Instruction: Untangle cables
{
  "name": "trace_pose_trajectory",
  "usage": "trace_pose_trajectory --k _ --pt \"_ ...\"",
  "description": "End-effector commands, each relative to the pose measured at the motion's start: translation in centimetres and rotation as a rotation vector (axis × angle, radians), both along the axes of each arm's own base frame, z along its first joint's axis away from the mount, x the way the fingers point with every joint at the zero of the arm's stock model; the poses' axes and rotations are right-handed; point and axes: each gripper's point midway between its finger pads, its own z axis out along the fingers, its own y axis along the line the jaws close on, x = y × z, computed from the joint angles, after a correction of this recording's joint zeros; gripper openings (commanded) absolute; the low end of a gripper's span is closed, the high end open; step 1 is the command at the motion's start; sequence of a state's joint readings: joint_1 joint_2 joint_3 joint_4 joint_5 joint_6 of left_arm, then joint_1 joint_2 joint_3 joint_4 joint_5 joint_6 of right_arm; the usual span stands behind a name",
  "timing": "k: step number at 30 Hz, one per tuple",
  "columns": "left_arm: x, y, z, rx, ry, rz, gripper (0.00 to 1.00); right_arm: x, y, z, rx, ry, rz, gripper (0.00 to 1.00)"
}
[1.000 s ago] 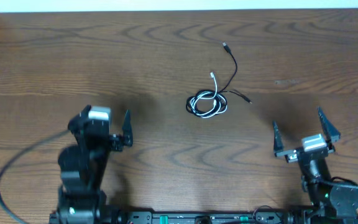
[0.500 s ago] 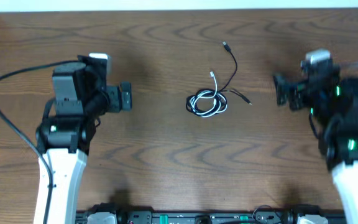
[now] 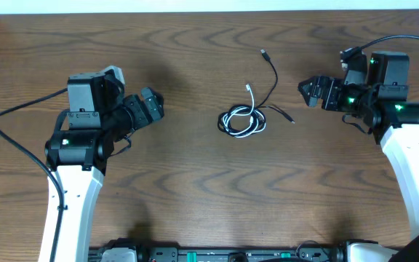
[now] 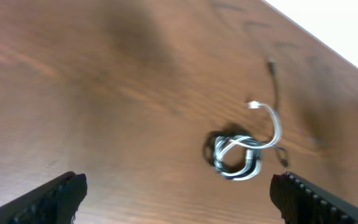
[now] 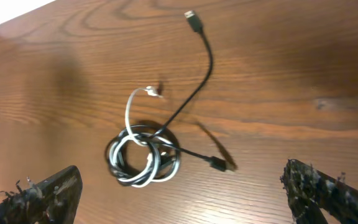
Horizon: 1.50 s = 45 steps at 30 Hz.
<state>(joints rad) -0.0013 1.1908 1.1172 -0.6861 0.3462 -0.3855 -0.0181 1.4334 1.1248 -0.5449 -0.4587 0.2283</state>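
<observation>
your knot of thin, soft cables [image 3: 242, 120], one white and the rest black, lies near the middle of the dark wood-grain table [image 3: 195, 196], between the two arms and well apart from both. the left gripper [image 3: 151, 107] and the right gripper [image 3: 308, 92] face it from either side, jaws spread wide, pinching nothing.

expect these cords to be very light and floppy. they will likely slide on the smooth top, and the whole coil [image 5: 143, 160] may drag along if you tug one end.

the white plug end [image 5: 152, 93] arcs up out of the coil. a long black tail [image 5: 201, 68] runs off to a plug at the far side, and a shorter black plug end [image 5: 219, 163] pokes out towards the right arm. take hold on a free tail close to the coil while the other arm pins the loops. how many black cords are wound in there i can't quite make out; possibly two.
</observation>
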Motion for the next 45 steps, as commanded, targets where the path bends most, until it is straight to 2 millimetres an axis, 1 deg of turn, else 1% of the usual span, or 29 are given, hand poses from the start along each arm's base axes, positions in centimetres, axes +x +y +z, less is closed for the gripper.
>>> trace_pose_trajectory --k 1,3,5,10,12,13,15,17,19,21,22,23,25,28,32,36,41,45 --pt "0.8 -3.4 1.4 -0.085 -0.058 -0.159 0.97 0.2 2.1 1.8 0.109 -0.032 0.07 0.99" --pt "1.4 -5.0 0.7 -0.066 -0.068 -0.224 0.96 0.2 2.8 2.6 0.145 -0.055 0.107 0.99" --pt "2.7 -7.9 -1.0 -0.046 -0.063 -0.325 0.95 0.4 3.2 3.2 0.162 -0.084 0.128 0.99" --pt "4.3 -12.5 -4.5 0.01 -0.021 -0.492 0.93 0.5 3.1 3.2 0.159 -0.085 0.125 0.99" --pt "5.1 -14.4 -6.3 0.044 -0.001 -0.573 0.92 0.5 3.1 3.2 0.159 -0.086 0.125 0.98" --pt "5.4 -14.9 -6.8 0.054 0.005 -0.591 0.91 0.5 3.1 3.2 0.159 -0.086 0.125 0.97" --pt "6.3 -16.2 -8.7 0.093 0.022 -0.637 0.84 0.4 3.1 3.1 0.159 -0.083 0.125 0.96" --pt "6.9 -17.1 -10.3 0.128 0.024 -0.674 0.8 0.4 3.1 3.1 0.16 -0.08 0.124 0.94" --pt "7.5 -18.3 -12.5 0.166 0.02 -0.712 0.75 0.3 3.1 3.0 0.16 -0.076 0.124 0.94" --pt "7.6 -19.2 -13.7 0.179 0.013 -0.747 0.71 0.3 3.1 3.0 0.16 -0.072 0.124 0.94" --pt "7.6 -20.1 -14.7 0.187 0.006 -0.776 0.68 0.2 3.1 2.9 0.16 -0.069 0.123 0.94" --pt "7.5 -20.5 -15.2 0.191 0.004 -0.79 0.66 0.2 3.1 2.9 0.16 -0.069 0.123 0.94" --pt "7.5 -20.8 -16.1 0.206 0.011 -0.796 0.63 0.2 3.1 2.9 0.16 -0.067 0.123 0.94" --pt "7.3 -21.1 -17.3 0.207 0.035 -0.805 0.61 0.2 2.9 2.7 0.152 -0.059 0.115 0.94" --pt "7.0 -20.9 -19.0 0.221 0.06 -0.828 0.5 0.1 2.7 2.3 0.139 -0.046 0.101 0.94" --pt "6.9 -21.1 -20.1 0.221 0.079 -0.835 0.46 0.1 2.6 2.2 0.135 -0.042 0.096 0.95" --pt "7.0 -21.1 -20.6 0.225 0.081 -0.833 0.45 0.1 2.4 2.1 0.126 -0.039 0.089 0.99" --pt "7.6 -20.2 -21.1 0.281 0.083 -0.801 0.41 0.0 2.5 2.0 0.127 -0.035 0.089 0.99"
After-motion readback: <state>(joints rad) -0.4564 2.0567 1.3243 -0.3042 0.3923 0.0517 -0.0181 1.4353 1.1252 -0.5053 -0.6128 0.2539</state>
